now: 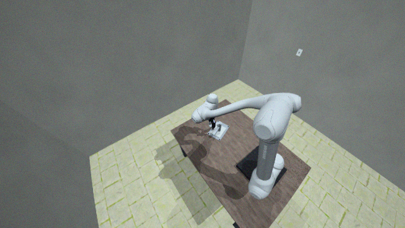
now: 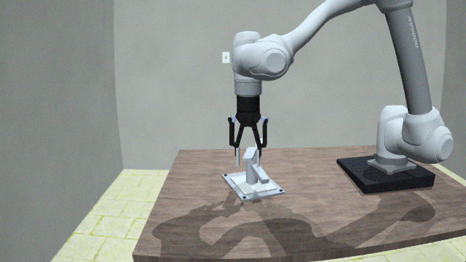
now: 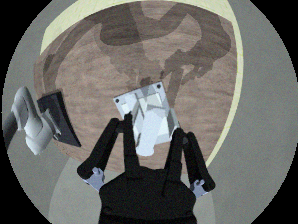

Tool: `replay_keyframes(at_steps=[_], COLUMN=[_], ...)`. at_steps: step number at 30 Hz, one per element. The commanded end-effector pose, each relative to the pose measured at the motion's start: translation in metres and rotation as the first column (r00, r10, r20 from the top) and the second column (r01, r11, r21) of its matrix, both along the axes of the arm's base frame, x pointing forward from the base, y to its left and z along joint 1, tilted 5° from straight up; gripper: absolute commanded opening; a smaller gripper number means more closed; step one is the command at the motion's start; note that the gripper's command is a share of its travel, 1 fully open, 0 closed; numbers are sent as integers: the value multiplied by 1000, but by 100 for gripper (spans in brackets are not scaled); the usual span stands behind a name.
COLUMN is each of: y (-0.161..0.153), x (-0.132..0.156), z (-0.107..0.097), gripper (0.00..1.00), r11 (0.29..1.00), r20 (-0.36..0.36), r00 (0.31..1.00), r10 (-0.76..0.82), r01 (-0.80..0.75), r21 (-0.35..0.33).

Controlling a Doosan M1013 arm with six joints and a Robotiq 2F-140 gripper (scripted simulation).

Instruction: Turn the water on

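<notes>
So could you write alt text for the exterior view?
A white robot arm lowers its black claw, half open, around the lever of a small grey metal tap on a brown wooden table.
</notes>
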State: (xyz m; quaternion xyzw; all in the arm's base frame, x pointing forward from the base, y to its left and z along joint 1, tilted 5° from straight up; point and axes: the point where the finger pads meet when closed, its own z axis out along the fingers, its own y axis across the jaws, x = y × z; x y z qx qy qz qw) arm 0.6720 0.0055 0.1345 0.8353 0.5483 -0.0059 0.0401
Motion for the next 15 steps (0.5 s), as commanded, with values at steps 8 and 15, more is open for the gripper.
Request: replay_keyframes(at_steps=[8, 15], y=[0, 0], x=[0, 0], z=[0, 0], gripper=[42, 0], r11=[1000, 1000], r20=[0, 0], r00=[1000, 1000], r10=[0, 0], r01=[0, 0], r21=[0, 0])
